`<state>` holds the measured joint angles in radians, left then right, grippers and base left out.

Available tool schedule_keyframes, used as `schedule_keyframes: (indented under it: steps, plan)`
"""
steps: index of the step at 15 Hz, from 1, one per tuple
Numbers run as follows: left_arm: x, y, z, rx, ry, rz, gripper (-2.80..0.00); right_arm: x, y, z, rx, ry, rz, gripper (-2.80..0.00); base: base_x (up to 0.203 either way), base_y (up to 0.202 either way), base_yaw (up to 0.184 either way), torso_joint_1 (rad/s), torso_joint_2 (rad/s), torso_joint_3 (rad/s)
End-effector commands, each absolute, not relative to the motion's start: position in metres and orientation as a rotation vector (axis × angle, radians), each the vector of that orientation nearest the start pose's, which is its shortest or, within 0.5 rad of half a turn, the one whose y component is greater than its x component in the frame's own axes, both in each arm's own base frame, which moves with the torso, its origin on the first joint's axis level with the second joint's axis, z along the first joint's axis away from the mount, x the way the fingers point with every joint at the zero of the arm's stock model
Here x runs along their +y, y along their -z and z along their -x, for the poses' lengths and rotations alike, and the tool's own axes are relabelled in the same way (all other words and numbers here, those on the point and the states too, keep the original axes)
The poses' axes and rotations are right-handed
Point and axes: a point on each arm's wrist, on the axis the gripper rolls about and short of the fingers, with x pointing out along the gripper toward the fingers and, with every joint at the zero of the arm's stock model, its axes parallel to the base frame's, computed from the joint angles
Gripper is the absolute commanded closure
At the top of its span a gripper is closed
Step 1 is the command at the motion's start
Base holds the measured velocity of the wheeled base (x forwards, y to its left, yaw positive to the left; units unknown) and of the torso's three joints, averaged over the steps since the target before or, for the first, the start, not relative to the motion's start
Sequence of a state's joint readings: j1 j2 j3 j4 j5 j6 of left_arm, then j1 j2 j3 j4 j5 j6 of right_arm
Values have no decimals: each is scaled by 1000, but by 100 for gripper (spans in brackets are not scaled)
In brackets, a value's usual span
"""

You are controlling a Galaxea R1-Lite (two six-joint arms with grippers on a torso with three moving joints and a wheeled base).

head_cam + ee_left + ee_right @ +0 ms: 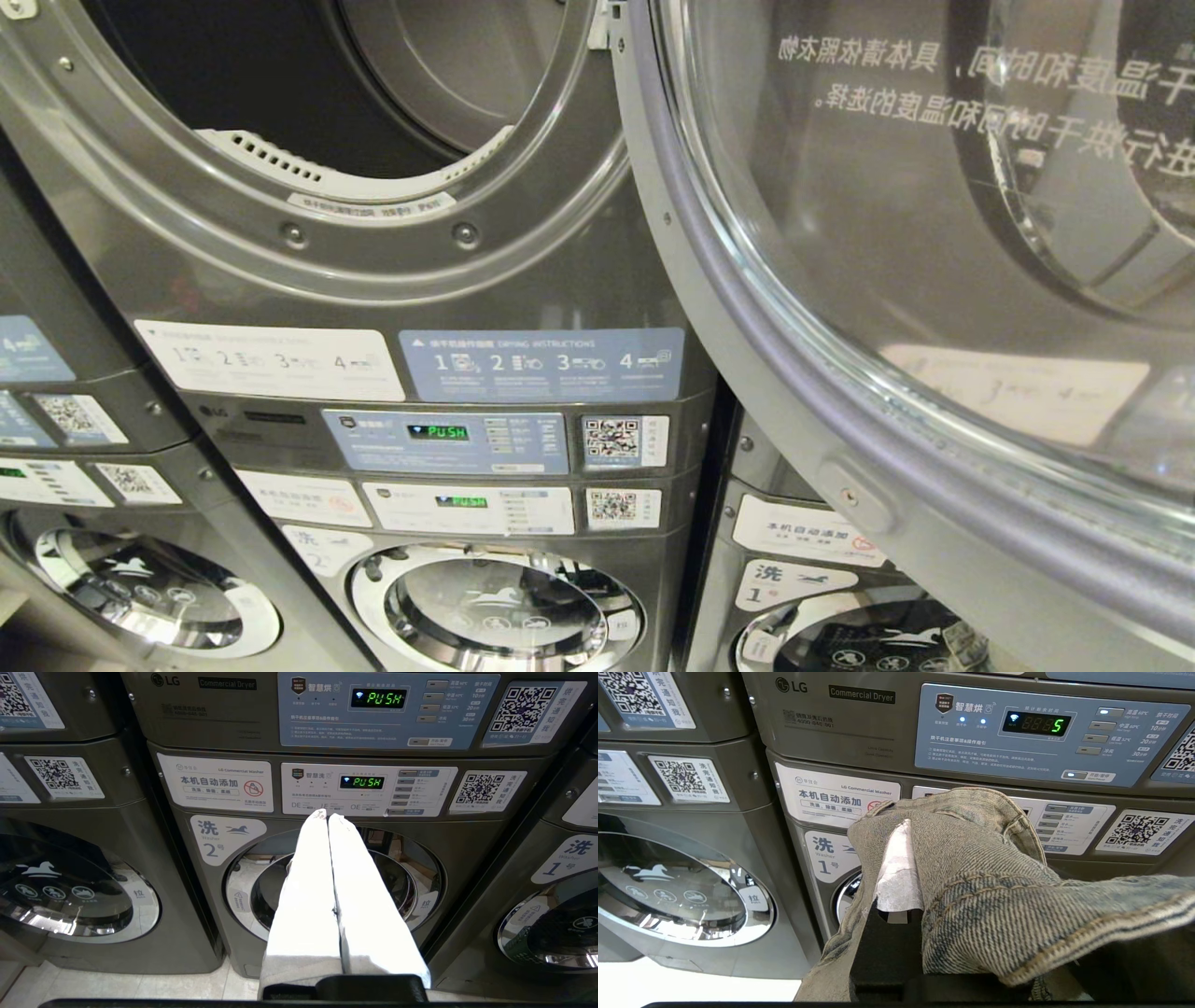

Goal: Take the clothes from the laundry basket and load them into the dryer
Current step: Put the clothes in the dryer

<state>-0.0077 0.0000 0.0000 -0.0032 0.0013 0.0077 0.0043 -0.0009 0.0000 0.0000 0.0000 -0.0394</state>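
Note:
The dryer's round opening (373, 252) stands open at the upper left of the head view, its drum dark inside. Its glass door (934, 280) is swung out to the right. Neither arm shows there. In the right wrist view my right gripper (913, 826) is shut on a faded denim garment (994, 882), which drapes over the fingers and hides all but one white finger (896, 868). It hangs low in front of washer 1. My left gripper (327, 815) is shut with nothing in it, in front of washer 2. The laundry basket is out of view.
Stacked grey machines fill the wall: control panels (448, 439) showing PUSH, and washer doors (495, 607) below. A neighbouring stack stands at the left (140, 588). Pale tiled floor (117, 984) runs along the machines' base.

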Motion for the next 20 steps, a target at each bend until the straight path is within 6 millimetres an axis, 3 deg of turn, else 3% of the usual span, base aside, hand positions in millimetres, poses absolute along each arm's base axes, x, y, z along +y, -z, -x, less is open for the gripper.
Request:
schedule_keyframes:
  steps: [1,5,20]
  plan:
    - [0,-76,23,-5,6,-8,0,0,-75,23,0,-5,40,0,0,0,0,0,0,0]
    - [0,-76,23,-5,6,-8,0,0,-75,23,0,-5,40,0,0,85,-4,0,1,3]
    - [0,-76,23,-5,6,-6,0,0,-75,23,-2,-5,40,0,0,195,-2,3,2,2]
